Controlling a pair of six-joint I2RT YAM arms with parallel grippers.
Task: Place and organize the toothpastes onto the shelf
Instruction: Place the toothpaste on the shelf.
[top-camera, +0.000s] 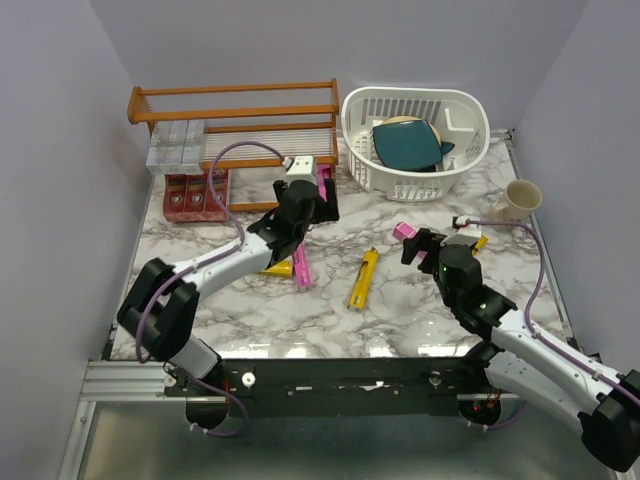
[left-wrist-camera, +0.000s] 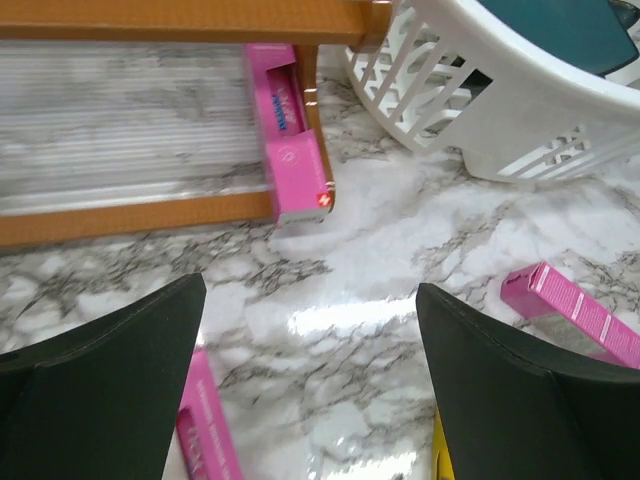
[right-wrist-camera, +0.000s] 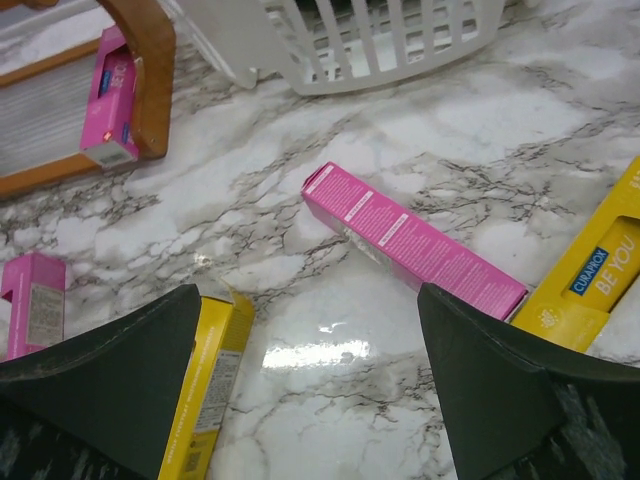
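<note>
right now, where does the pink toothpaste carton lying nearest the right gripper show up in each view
top external: pink carton right of centre, below the white basket, only its end showing.
left wrist: pink carton at the right edge, lower right of the white basket.
right wrist: pink carton mid-frame, lying diagonally, white basket above it.
shared landmark: the white basket.

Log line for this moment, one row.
left tool open, empty, near shelf | shelved pink carton at right end | right tool open, facing loose pink carton
</note>
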